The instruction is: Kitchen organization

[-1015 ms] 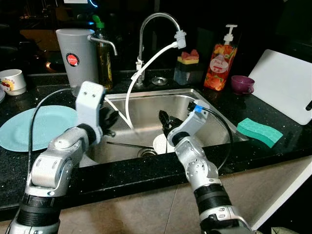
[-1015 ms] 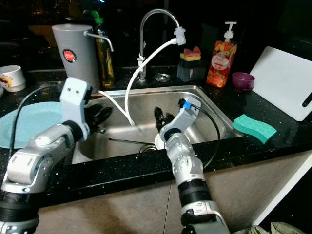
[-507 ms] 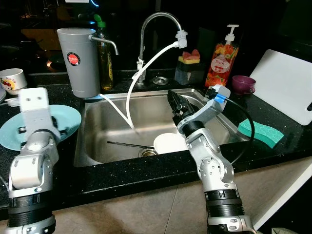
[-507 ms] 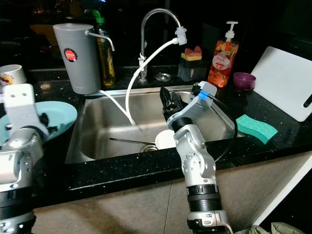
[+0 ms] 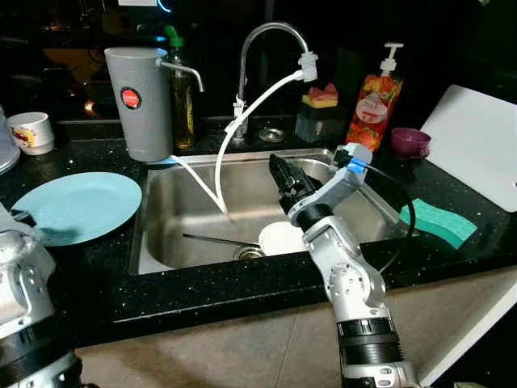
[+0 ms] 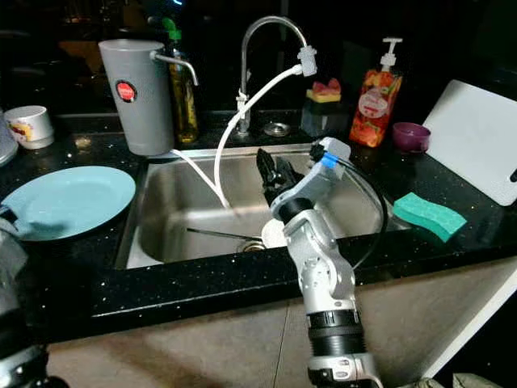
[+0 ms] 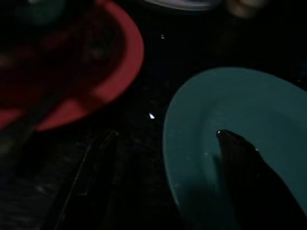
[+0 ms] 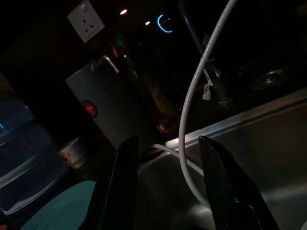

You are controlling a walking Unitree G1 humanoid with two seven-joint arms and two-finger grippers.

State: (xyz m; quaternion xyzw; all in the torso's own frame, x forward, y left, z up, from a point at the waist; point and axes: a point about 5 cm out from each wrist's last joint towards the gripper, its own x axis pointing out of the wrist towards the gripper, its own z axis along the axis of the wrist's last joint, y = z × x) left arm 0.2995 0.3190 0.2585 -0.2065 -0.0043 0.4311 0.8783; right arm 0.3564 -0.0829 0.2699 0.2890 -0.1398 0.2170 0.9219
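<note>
Where the black counter point(image 5: 97, 275) breaks for the steel sink point(image 5: 355, 212), the right gripper point(image 5: 284, 179) hangs above the basin, raised clear of the bottom, its two black fingers point(image 8: 124, 187) spread apart with nothing between them. Through the gap in the right wrist view: the white hose point(image 8: 194, 100), the grey water filter jug point(image 8: 112, 108), a wall socket point(image 8: 86, 20).

Sink contents: small white plate point(image 5: 283, 238) lying flat near the drain point(image 5: 249, 253), just below and beside the right forearm; a thin dark utensil point(image 5: 212, 239) lying along the bottom to its left. White hose point(image 5: 242, 121) runs from the tap spout point(image 5: 308, 63) down into the basin.

Left arm point(image 5: 20, 283) low at the counter's near left edge. In the left wrist view one dark finger point(image 7: 244, 158) lies over the teal plate point(image 7: 230, 105); cannot tell whether that claw is open or closed. A red dish point(image 7: 96, 62), blurred, sits just beside the teal plate.

Counter, left of sink: teal plate point(image 5: 77, 206) flat, empty; white cup point(image 5: 31, 132) farther back. Behind sink: grey jug point(image 5: 145, 101), oil bottle point(image 5: 182, 101), sponge holder point(image 5: 321, 113), orange soap dispenser point(image 5: 373, 101). Right side: purple cup point(image 5: 409, 141), green sponge point(image 5: 440, 224), white cutting board point(image 5: 477, 141).
</note>
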